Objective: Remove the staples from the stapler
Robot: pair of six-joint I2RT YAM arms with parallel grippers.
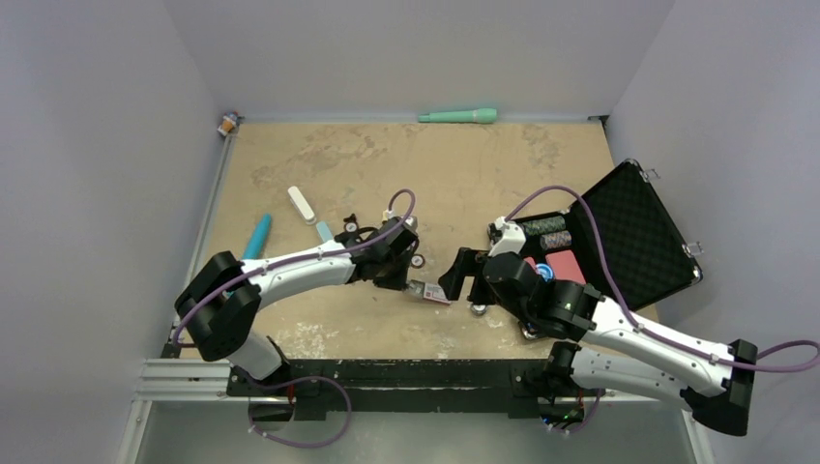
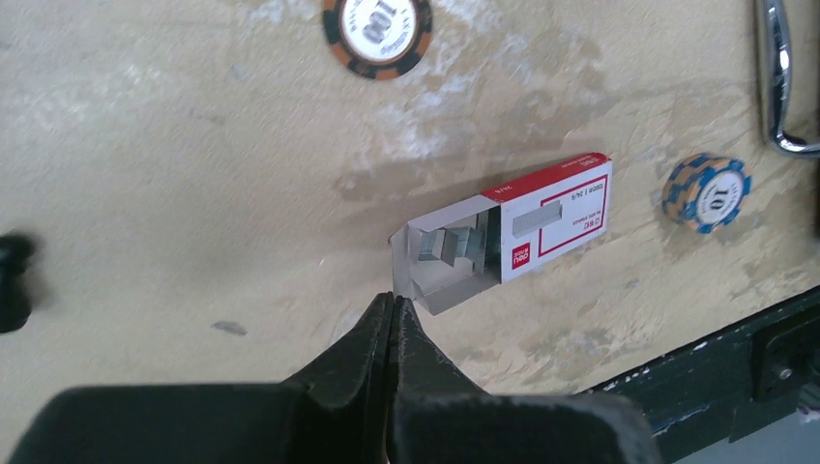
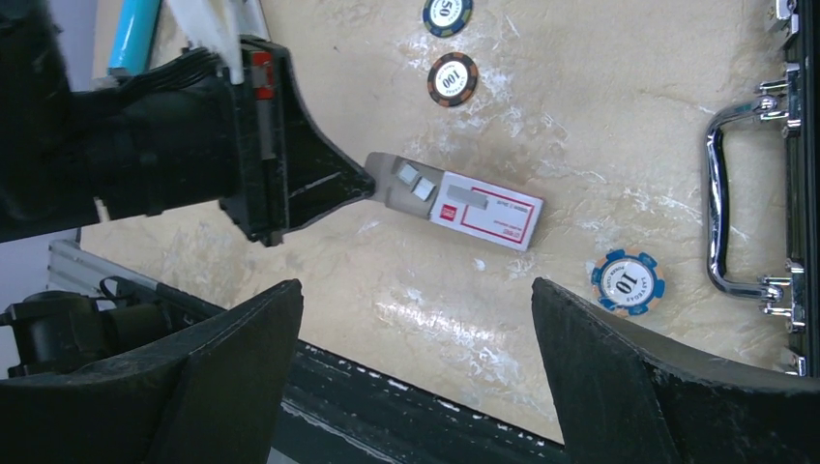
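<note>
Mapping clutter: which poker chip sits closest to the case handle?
The blue 10 chip, beside the handle; the brown 100 chip and 50 chip lie farther away.

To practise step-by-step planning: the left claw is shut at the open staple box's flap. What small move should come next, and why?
Probably push the tray closed. The left claw, shut, meets the flap of the staple box; silvery staples already lie in its pulled-out tray, and the right claw hangs open nearby.
</note>
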